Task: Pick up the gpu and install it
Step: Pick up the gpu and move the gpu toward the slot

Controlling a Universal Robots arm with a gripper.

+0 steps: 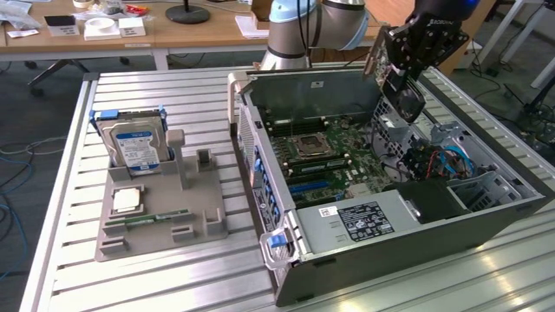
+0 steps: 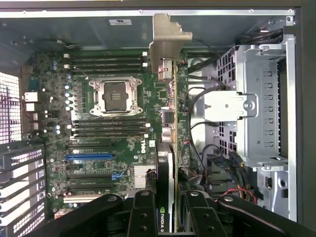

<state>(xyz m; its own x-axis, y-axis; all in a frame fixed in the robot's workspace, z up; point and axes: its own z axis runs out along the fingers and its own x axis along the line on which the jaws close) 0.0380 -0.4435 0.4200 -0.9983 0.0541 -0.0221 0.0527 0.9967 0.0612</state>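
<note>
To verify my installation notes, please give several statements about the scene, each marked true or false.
1. The gripper holds the thin black-shrouded gpu with silvery bracket above the open grey computer case. True.
2. The gpu is seated on the green motherboard. False: it hangs above it.
3. The silver hard drive with blue label stands upright in the grey plastic holder. True.
4. The slim green memory stick lies inside the case. False: it lies on the holder.
</note>
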